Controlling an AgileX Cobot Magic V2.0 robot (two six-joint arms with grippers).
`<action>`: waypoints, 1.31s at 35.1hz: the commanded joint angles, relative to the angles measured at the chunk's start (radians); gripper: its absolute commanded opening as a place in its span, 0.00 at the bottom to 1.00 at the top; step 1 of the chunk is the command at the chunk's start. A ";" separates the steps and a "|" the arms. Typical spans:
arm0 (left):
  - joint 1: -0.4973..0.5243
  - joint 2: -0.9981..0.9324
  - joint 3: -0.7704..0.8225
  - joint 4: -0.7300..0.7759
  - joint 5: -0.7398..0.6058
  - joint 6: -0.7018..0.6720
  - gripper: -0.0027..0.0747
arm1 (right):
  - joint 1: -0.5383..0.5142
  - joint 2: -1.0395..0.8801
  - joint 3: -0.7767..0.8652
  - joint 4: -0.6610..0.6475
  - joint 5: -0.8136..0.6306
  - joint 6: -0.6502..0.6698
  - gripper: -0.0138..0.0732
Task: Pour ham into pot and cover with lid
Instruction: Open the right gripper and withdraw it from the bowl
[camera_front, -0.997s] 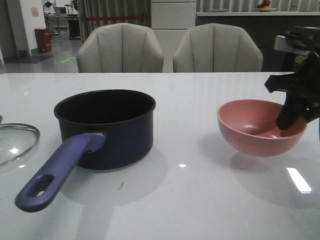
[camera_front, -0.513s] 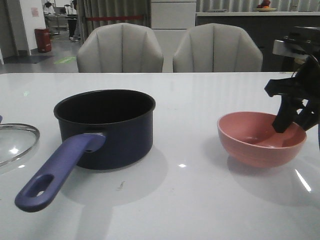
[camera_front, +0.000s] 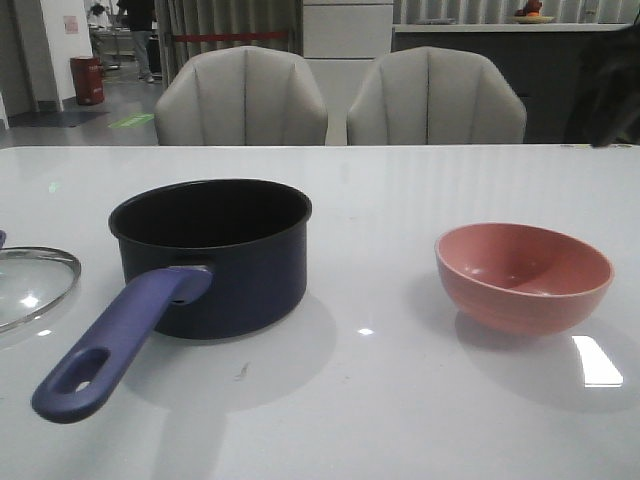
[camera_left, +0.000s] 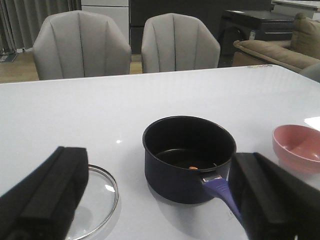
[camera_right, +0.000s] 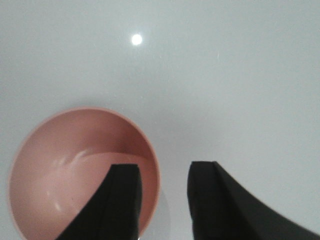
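Observation:
The dark navy pot (camera_front: 215, 255) stands left of centre on the white table, its purple-blue handle (camera_front: 115, 340) pointing toward me. In the left wrist view one small orange piece of ham (camera_left: 192, 167) lies on the pot's (camera_left: 189, 155) black bottom; a second piece does not show. The glass lid (camera_front: 35, 285) lies flat left of the pot, also in the left wrist view (camera_left: 97, 197). My left gripper (camera_left: 159, 165) is open and empty, back from pot and lid. My right gripper (camera_right: 164, 167) is open and empty above the rim of the empty pink bowl (camera_right: 80, 170).
The pink bowl (camera_front: 523, 275) rests on the table at the right, well apart from the pot. Two grey chairs (camera_front: 340, 95) stand behind the table's far edge. A dark part of my right arm (camera_front: 612, 90) shows at the upper right edge.
The bowl, held tilted above the table a second ago, was set down. My right gripper let go of it and rose to the upper right edge of the front view.

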 joint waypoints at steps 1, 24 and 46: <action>-0.008 0.011 -0.024 -0.007 -0.082 0.002 0.82 | 0.031 -0.137 0.016 -0.003 -0.095 -0.006 0.57; -0.008 0.011 -0.024 -0.007 -0.097 0.002 0.82 | 0.231 -0.917 0.603 0.091 -0.479 -0.005 0.57; -0.008 0.013 -0.024 -0.007 -0.097 0.002 0.82 | 0.231 -1.313 0.915 0.104 -0.500 -0.005 0.31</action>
